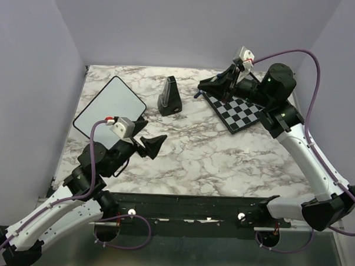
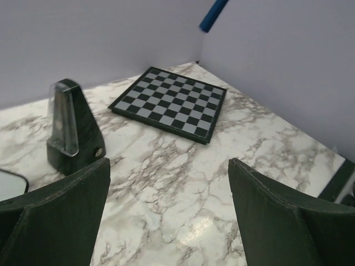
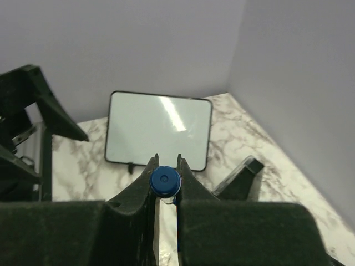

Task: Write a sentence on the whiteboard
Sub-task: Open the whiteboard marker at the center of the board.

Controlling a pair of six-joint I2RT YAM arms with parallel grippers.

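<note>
– Whiteboard (image 3: 161, 130) lies flat on the worktop (image 1: 212, 158), straight ahead of my right pincer (image 3: 165, 160) but well apart from it. I see no writing on it yet.

– And what do the pincers hold?

– The right pincer is clamped on the marker (image 3: 165, 180). The left pincer (image 1: 149, 141) stands wide apart with nothing in it. The board is just beside it, on its left.

– What can go wrong from here?

– I think three things. The metronome (image 1: 169, 97) stands between the right pincer and the board, so a low path could knock it over. The board is loose and nothing holds it, so it may slide when the marker presses on it. Also the grip on the marker is narrow, so a hard push could tilt the marker or make it slip.

– Is the cap off?

– I cannot tell. From the right wrist I see only one round blue end. The other end is hidden behind the fingers (image 3: 138, 205). In the top view the marker is only a small blue spot under the pincer.

– Is something else hidden?

– Yes. My left arm (image 1: 100, 159) covers the near corner of the board in the top view, and the left wrist camera catches only one corner of it. The chessboard (image 1: 240, 112) lies far below the right pincer. They do not touch.
</note>
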